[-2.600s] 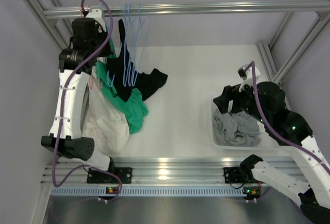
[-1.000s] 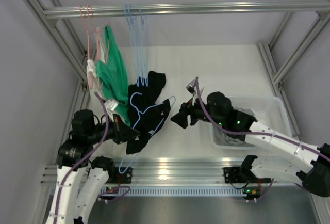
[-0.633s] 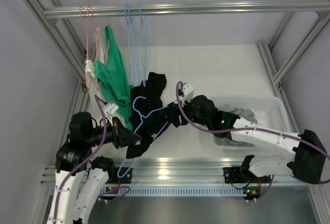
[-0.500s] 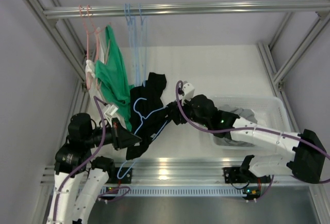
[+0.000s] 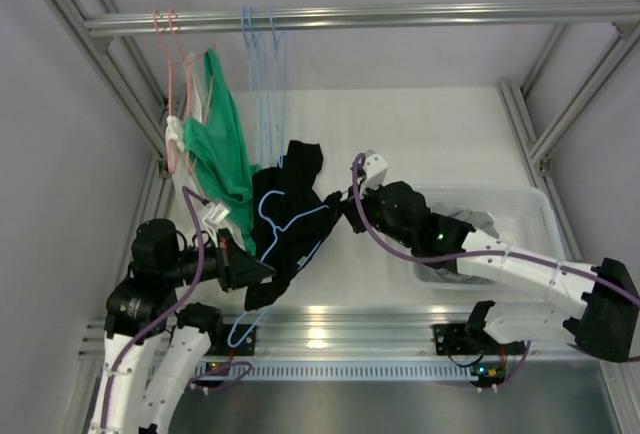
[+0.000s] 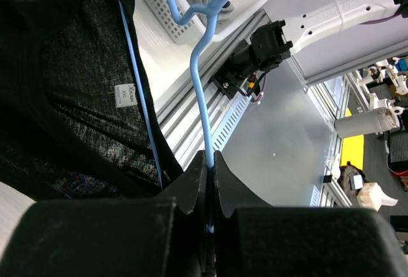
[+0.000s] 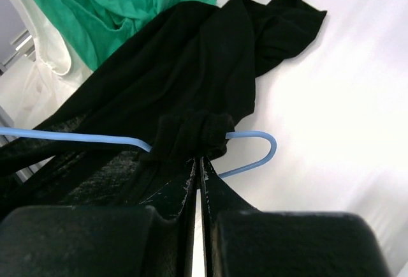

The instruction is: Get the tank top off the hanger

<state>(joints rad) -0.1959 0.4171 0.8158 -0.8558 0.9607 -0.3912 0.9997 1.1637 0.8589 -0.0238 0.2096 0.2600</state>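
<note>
A black tank top [image 5: 290, 169] hangs on a light blue hanger [image 5: 268, 200], held low over the table's left half. My left gripper [image 5: 262, 270] is shut on the hanger's wire near its hook [image 6: 203, 98], with the black mesh fabric [image 6: 64, 98] draped to the left of the wire. My right gripper [image 5: 345, 212] sits at the hanger's right shoulder. Its jaws are shut on the bunched black strap [image 7: 191, 133], beside the hanger's curved blue end [image 7: 264, 156]. The tank top's body [image 7: 191, 60] spreads away behind it.
A green garment [image 5: 225, 149] and a white one [image 5: 178, 139] hang on pink hangers at the left. Bare blue hangers [image 5: 262, 34] hang from the metal rail [image 5: 400, 17]. A white basket [image 5: 520, 204] with grey clothing stands at the right.
My right gripper has reached left to the hanger's shoulder and shut on the black strap. My left gripper keeps its hold on the hanger, having moved far across and down.
</note>
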